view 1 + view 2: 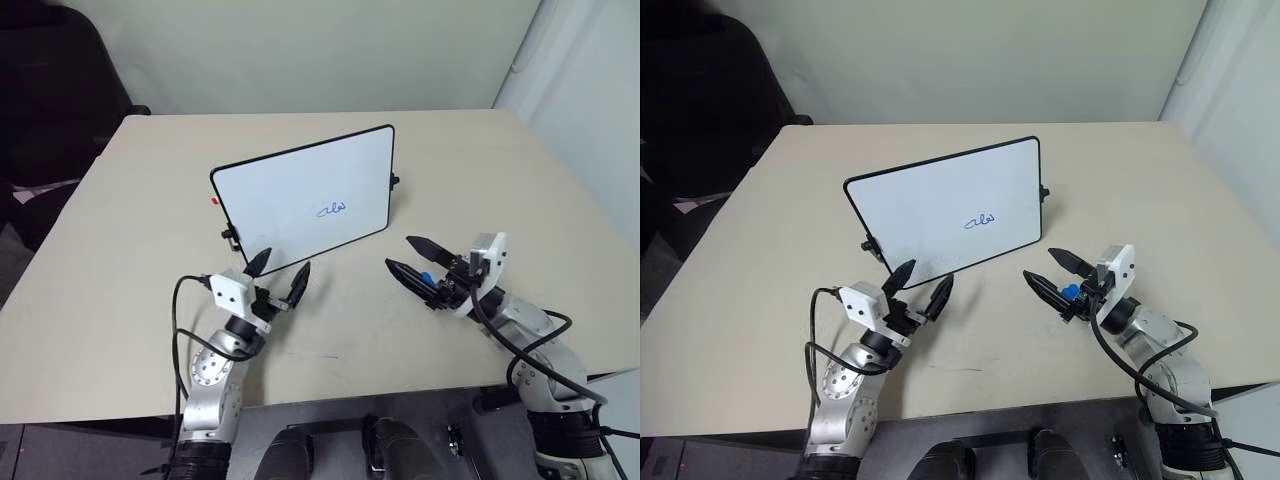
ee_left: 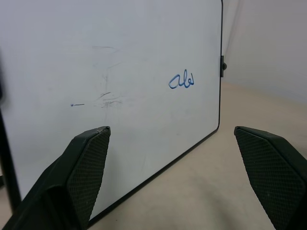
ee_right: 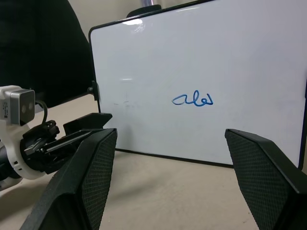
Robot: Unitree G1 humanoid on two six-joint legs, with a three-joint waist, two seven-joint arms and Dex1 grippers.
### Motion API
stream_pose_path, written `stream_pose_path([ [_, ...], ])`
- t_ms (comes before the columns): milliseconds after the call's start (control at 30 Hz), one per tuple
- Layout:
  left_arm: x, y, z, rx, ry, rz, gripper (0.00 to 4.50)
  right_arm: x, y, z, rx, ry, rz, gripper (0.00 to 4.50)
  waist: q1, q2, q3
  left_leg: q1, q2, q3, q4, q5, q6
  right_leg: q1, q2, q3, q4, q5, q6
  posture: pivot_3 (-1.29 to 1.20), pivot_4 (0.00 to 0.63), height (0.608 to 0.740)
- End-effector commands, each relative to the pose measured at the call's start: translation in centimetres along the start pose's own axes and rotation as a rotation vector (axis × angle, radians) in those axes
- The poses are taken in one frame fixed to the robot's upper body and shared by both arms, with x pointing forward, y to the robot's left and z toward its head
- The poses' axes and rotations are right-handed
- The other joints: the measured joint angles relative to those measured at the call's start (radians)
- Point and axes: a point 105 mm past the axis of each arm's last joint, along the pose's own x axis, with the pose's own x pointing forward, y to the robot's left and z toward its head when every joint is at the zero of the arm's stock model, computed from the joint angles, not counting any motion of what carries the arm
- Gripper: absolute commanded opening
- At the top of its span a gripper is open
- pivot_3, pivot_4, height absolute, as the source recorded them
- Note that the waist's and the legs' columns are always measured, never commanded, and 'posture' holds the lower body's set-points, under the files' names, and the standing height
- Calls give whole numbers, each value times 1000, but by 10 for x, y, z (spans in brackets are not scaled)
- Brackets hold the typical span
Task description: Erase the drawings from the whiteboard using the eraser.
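Right claw (image 1: 415, 256) is gaping wide, eraser (image 1: 427, 277) sitting deep between its jaws, seemingly unclamped; beyond it, whiteboard (image 1: 290, 180) risks tipping under wiping pressure on drawings (image 1: 332, 209).

The whiteboard (image 1: 300, 195) looks smooth and glossy, the desk (image 1: 130, 230) matt beige, the left claw's fingers (image 2: 88, 165) cross-hatched black plastic.

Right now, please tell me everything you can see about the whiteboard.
The whiteboard is a white rectangle with a thin black frame, rounded corners and small black side knobs. It stands propped up, tilted back, on the beige table. A small blue scribble sits toward its lower right, with faint smudges elsewhere. Both grippers are in front of it; neither touches it.
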Motion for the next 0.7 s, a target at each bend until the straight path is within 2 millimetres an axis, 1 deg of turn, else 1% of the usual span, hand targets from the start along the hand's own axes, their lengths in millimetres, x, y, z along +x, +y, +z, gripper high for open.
stream_pose_path([
  [33,4,0,7,3,-36,-15,4500,-4,0,12,-56,-28,2,3801,0,0,0,0,0,0,0,0,0,0,0,0,0,0,0,0,150,740],
  [233,9,-3,5,0,-39,-30,4500,-7,-1,16,-59,-31,-6,3801,0,0,0,0,0,0,0,0,0,0,0,0,0,0,0,0,150,740],
  [400,12,-7,3,-2,-37,-44,4500,-8,1,10,14,29,9,3801,0,0,0,0,0,0,0,0,0,0,0,0,0,0,0,0,150,740],
  [467,12,-7,3,9,-36,-42,4500,-10,2,4,53,94,19,3801,0,0,0,0,0,1,0,0,0,0,0,0,0,0,0,0,150,740],
  [567,12,-8,3,20,-34,-45,4500,-12,-3,1,19,190,-12,3801,0,0,0,0,0,1,0,0,0,1,0,0,-1,0,0,0,150,740],
  [667,12,-10,3,18,-33,-55,4500,-21,-20,-13,-88,392,-98,3801,0,0,0,0,0,1,0,0,0,1,0,0,-1,0,0,0,150,740],
  [700,12,-13,2,9,-32,-59,4500,-23,-26,-14,-99,431,-128,3801,0,0,0,0,0,1,0,0,0,1,0,0,-1,0,0,0,150,740],
])
